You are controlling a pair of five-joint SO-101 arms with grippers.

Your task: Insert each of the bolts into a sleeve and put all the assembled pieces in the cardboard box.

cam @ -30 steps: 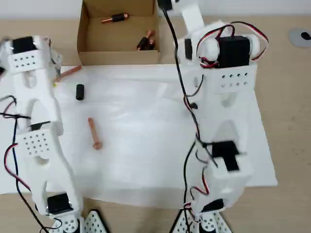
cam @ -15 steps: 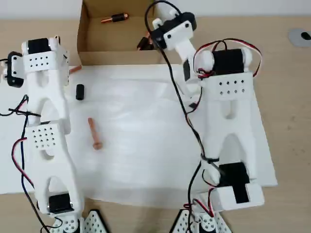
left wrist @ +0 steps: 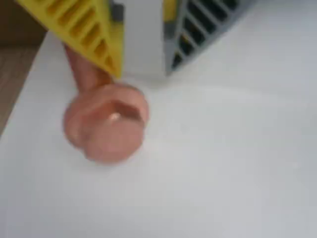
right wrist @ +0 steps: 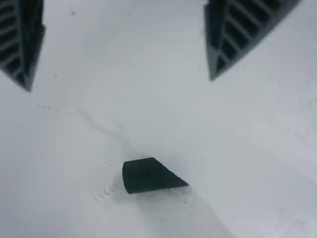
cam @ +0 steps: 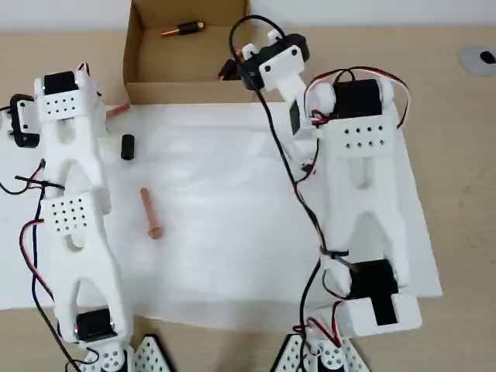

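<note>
Right arm back; bolt copper-pink, round-headed.

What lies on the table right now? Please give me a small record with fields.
box: cardboard box at the table's far side, holding an assembled piece; a second piece is partly hidden by an arm
sheet: white sheet with a loose bolt and a black sleeve, apart
left: left gripper open, a second bolt beside its yellow finger, outside the jaws
right: right gripper open over the sheet, a dark sleeve lying beyond it
</note>
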